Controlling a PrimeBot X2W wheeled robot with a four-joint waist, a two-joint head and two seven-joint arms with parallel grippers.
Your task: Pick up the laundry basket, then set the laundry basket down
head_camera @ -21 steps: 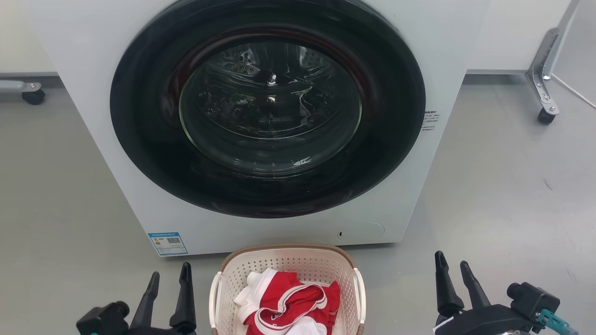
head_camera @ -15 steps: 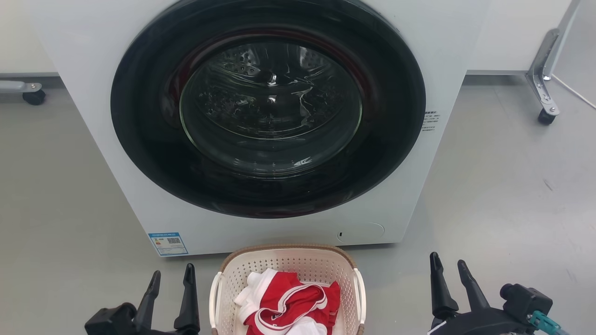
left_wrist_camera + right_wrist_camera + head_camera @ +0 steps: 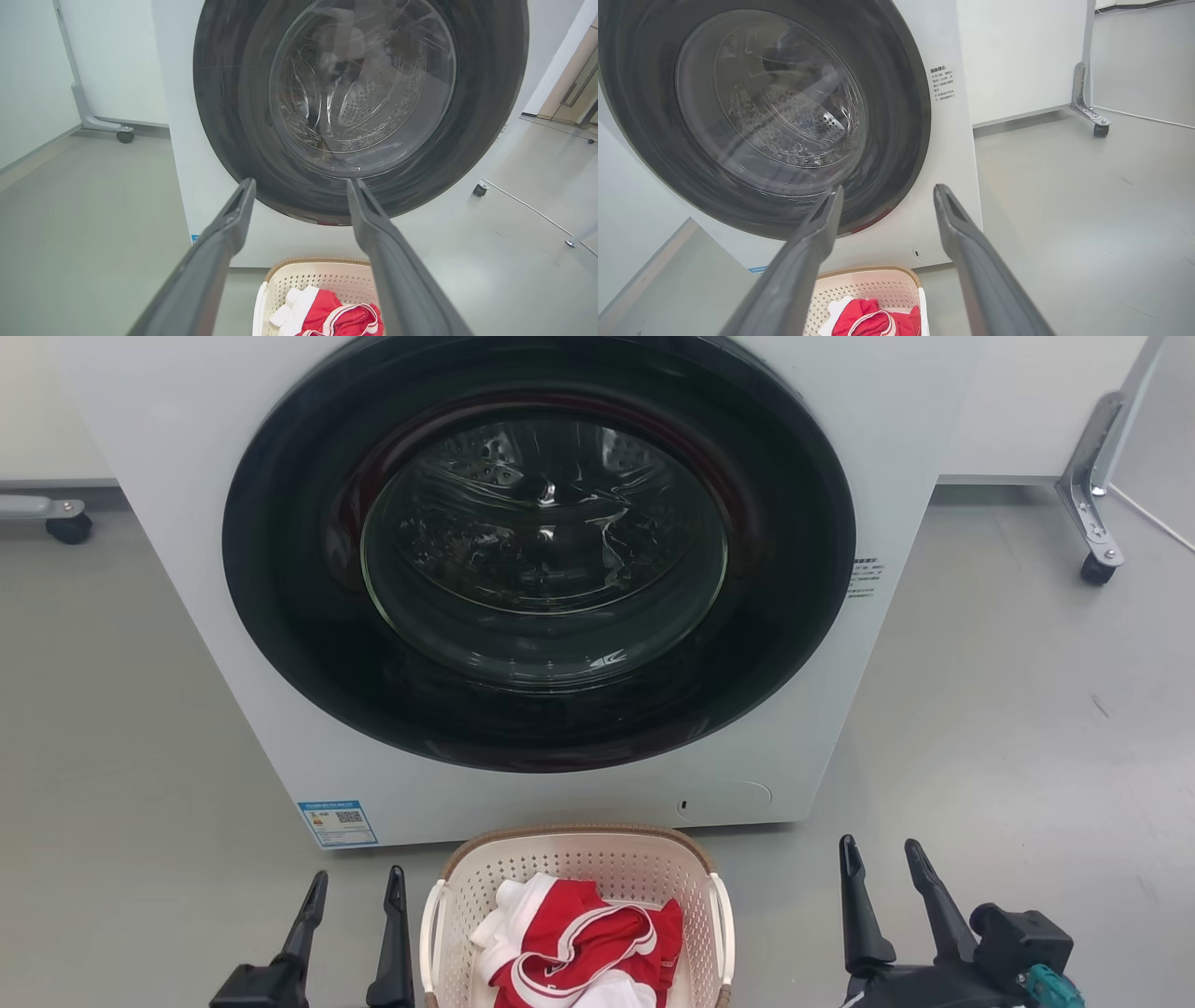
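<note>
Looking down from the head, we see the laundry basket standing on the grey floor at the foot of the white washing machine, just below its round dark door, which is closed. A red and white garment lies crumpled inside the basket. Our left gripper stands just beside the basket's left handle without touching it. Its two fingers are parted, with nothing between them. Our right gripper is farther out on the other side, well apart from the right handle, and its fingers are likewise spread and empty. A blue sticker sits at the machine's lower left corner.

From the left wrist, we look along the left gripper, whose fingers are spread wide and grasp nothing, their tips showing against the lower part of the door. The laundry basket sits low between them on the floor, and one finger covers its right side.

From the right wrist, the right gripper is just as wide open and empty. The laundry basket shows at the bottom edge between the fingers, partly hidden behind one of them, with the garment inside.
</note>
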